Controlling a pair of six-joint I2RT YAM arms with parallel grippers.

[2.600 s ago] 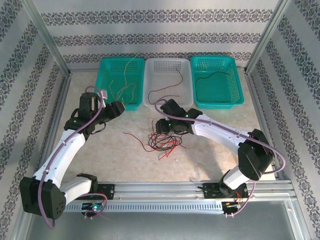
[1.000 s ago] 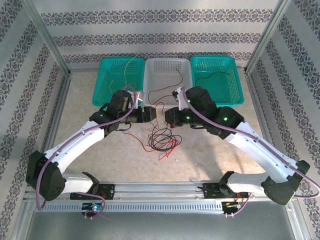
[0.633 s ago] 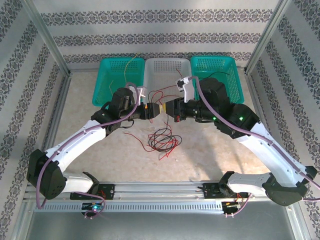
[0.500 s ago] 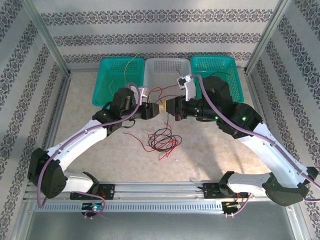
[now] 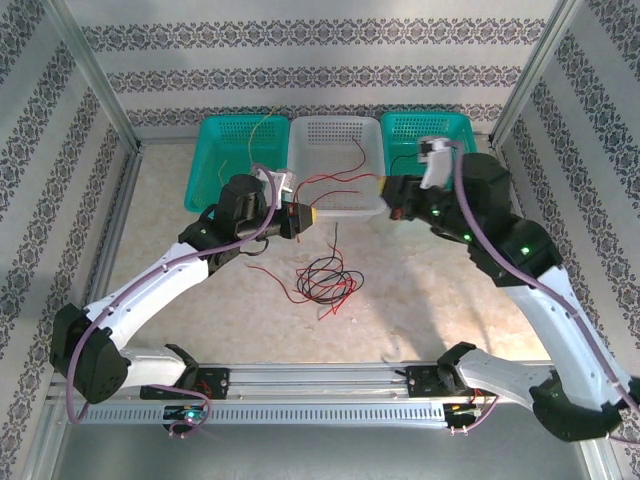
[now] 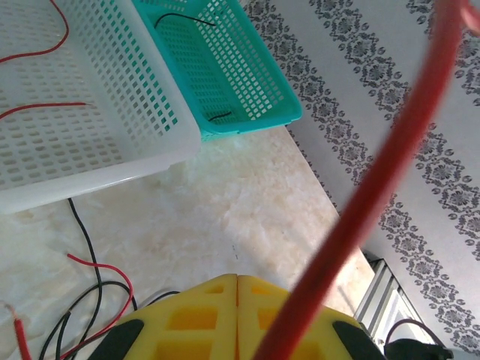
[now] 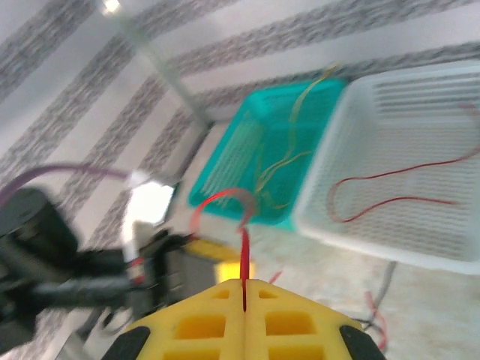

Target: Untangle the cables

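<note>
The pale marbled table (image 5: 440, 300) carries the loose tangle of red and black cables (image 5: 325, 280), lying just before the white basket (image 5: 335, 132). Your left gripper (image 5: 312, 215) has its yellow pads pressed together, empty, with a red cable (image 7: 244, 259) passing across the gripper. Your right gripper (image 5: 386, 187) pinches the same strand, which runs between them above the basket's near edge.

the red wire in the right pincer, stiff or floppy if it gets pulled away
Probably floppy: above the right pincer the red wire bends over into a loose curl instead of standing straight. Likely very light, since it looks hair-thin. It may snag when pulled, as the pile shows red and black strands looped through each other.
</note>
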